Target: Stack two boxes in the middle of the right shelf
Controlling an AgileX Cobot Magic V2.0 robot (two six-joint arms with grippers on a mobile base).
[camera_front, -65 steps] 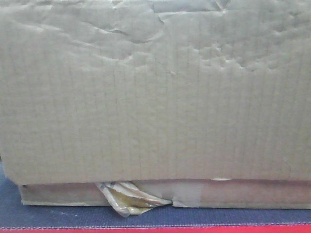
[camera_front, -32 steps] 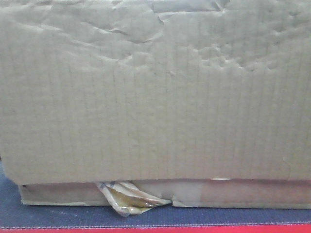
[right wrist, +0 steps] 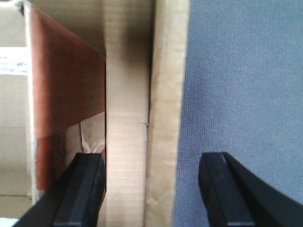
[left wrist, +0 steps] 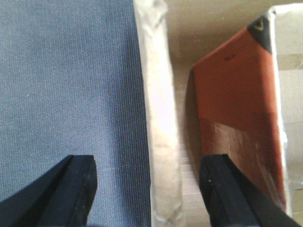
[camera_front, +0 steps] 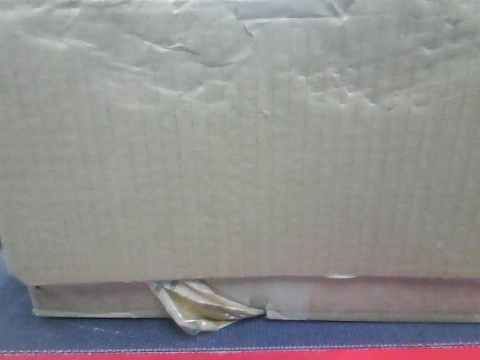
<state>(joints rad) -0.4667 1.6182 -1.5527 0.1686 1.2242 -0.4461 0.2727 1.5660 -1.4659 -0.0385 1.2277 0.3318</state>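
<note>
1. Filling the front view edge to edge, the large box [camera_front: 240, 142] sat directly on top of the flat box [camera_front: 375, 300], and both rested on the blue-grey fabric tabletop [camera_front: 90, 334] with its red edge [camera_front: 240, 355].
2. Only that view showed the stack's face. It was creased and dented along the top, ribbed with corrugation lower down, and torn yellowish tape [camera_front: 199, 307] curled out of the flat box's front.
3. Neither arm appeared there; the wrist views picked them up.
4. The left tool [left wrist: 147, 163] was spread wide, straddling a pale cardboard wall [left wrist: 158, 94]. One finger [left wrist: 78, 189] hung over the tabletop and the other sat inside the box beside a reddish-brown panel [left wrist: 236, 94].
5. The right tool [right wrist: 151, 161] mirrored it, spread across the opposite wall [right wrist: 163, 94], with one finger [right wrist: 85, 189] inside the box and the other over the fabric.
6. Neither tool's fingers visibly touched the cardboard.
</note>
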